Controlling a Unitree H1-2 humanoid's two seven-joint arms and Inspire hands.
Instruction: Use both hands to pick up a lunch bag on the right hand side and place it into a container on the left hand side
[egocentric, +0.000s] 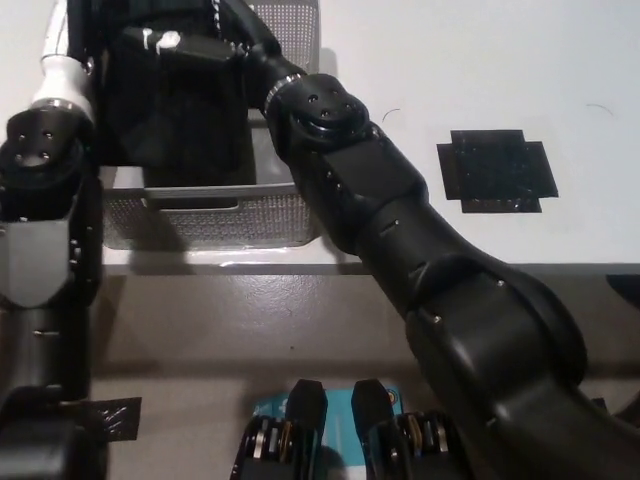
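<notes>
Black unlabelled lunch bag over mesh container, both hands' finger state beyond telling.

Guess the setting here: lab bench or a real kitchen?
Probably a lab test bench. A bare white table carries only a grey mesh basket, the black lunch bag over it, and a black tape cross that looks like a placement marker. Nothing kitchen-like shows.

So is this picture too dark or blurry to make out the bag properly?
Head view: sharp, not blurred. The white table is brightly and evenly lit, with a bright reflection along its front edge. The black lunch bag over the grey container shows little detail, merging with the black right arm. The hands themselves are hard to make out.
</notes>
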